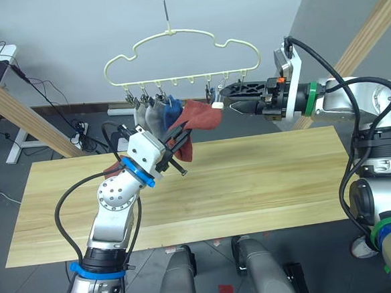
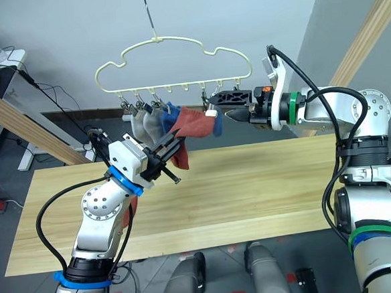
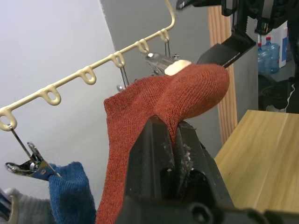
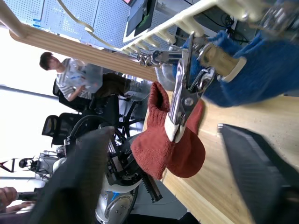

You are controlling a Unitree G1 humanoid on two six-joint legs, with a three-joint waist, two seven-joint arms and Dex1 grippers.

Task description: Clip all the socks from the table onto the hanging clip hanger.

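Observation:
The pale yellow-green clip hanger point(image 1: 172, 32) hangs on its hook above the far edge of the table point(image 1: 264, 175). Two light grey socks point(image 1: 150, 116) and a blue sock point(image 1: 171, 108) hang from its left clips, and another blue sock point(image 4: 252, 79) hangs further right. My left gripper point(image 1: 179, 139) is shut on a rust-red sock point(image 1: 200, 116) and holds it up beneath the hanger. A metal clip point(image 4: 180, 112) with a pale tip is clipped onto the sock's top edge. My right gripper point(image 1: 227, 97) is open, level with that clip, which lies just beyond its fingertips.
Slanted wooden beams stand at the left point(image 1: 25, 115) and right point(image 1: 368, 27) of the table. Cables and a desk sit on the floor at the far left. A seated person point(image 4: 70, 74) shows in the background of the right wrist view.

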